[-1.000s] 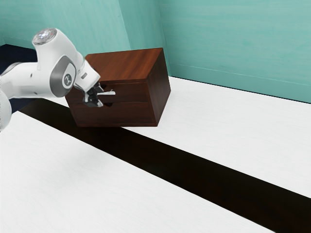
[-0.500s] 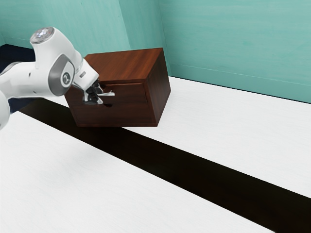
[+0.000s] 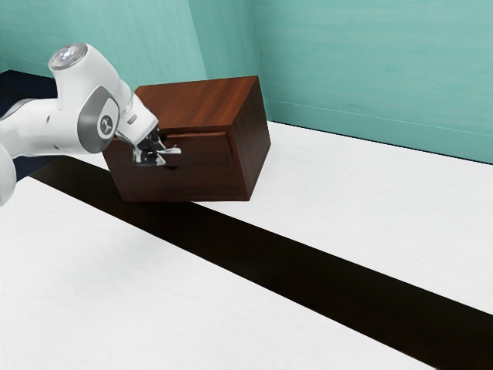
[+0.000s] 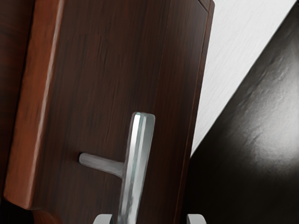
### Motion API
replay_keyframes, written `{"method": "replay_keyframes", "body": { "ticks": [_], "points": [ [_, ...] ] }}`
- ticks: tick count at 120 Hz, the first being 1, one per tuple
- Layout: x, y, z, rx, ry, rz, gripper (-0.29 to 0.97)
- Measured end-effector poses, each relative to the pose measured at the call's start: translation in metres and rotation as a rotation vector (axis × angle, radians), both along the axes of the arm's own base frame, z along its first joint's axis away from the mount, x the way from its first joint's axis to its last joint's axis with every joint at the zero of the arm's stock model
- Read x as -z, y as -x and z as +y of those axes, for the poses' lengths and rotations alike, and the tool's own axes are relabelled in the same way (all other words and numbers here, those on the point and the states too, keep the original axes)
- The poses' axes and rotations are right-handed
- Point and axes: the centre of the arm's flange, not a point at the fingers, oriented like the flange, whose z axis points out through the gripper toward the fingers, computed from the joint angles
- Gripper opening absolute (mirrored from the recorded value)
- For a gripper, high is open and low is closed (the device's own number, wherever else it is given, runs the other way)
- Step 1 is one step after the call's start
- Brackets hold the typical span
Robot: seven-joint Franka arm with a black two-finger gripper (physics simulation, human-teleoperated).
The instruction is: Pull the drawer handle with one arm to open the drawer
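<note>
Straddling the handle (image 4: 135,158) with tool (image 3: 159,152) spread, not pinching | looks rigid, slick metal: clamp mid-bar | drawer (image 3: 202,148) stiff wood, likely slides easily, pull straight

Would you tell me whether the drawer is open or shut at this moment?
Slightly open: in the wrist view the drawer front stands proud of the cabinet, its side edge showing.

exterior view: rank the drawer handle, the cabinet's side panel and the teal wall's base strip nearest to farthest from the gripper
1. Drawer handle, right at the gripper.
2. Cabinet's side panel, toward the exterior view's right.
3. Teal wall's base strip, along the back, farther right.
</note>
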Motion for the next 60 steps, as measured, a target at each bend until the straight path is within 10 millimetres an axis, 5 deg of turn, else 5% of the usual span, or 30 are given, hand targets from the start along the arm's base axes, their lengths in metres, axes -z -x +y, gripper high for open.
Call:
{"method": "replay_keyframes", "body": {
  "ticks": [60],
  "points": [
    [0.002, 0.017, 0.0, -0.005, 0.019, 0.026, 0.05]
  ]
}}
